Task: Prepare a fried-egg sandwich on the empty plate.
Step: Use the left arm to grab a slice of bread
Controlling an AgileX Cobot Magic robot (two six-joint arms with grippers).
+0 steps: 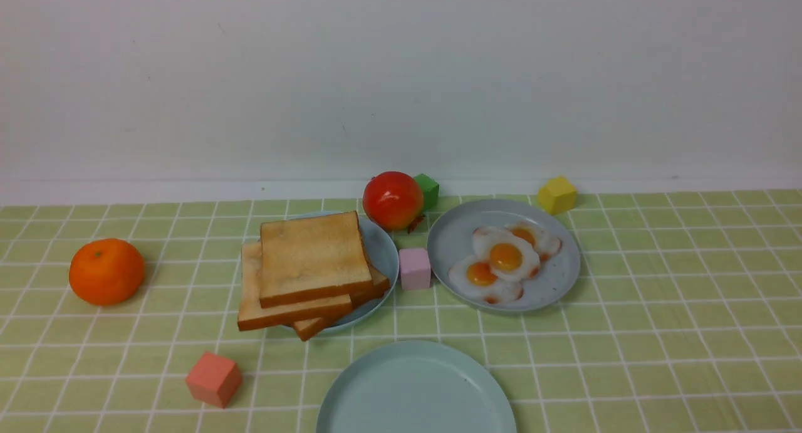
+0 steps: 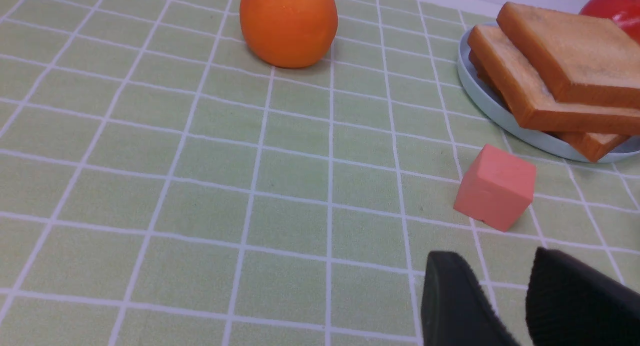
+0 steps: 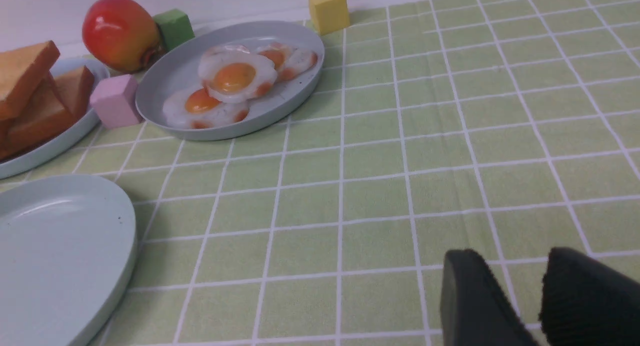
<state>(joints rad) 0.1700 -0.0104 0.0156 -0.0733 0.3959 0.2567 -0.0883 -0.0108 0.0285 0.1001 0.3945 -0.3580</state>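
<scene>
Three golden-brown toast slices [image 1: 313,257] lie stacked on a grey-blue plate [image 1: 387,248] left of centre; the left wrist view shows the toast stack [image 2: 565,60] too. Three fried eggs [image 1: 506,255] overlap on a second grey-blue plate [image 1: 451,232] to the right, and the eggs [image 3: 235,78] appear in the right wrist view. The empty plate [image 1: 413,395], pale mint-blue, sits at the near edge; the right wrist view shows this plate [image 3: 60,246] bare. My left gripper [image 2: 495,258] hangs open over the cloth near a salmon cube. My right gripper [image 3: 512,256] is open over bare cloth. Neither shows in the front view.
An orange [image 1: 106,271] sits at far left. A red fruit [image 1: 393,200] and a green cube [image 1: 427,190] stand behind the plates, a yellow cube [image 1: 557,195] at back right. A pink cube [image 1: 415,268] sits between the plates, a salmon cube [image 1: 213,379] at front left.
</scene>
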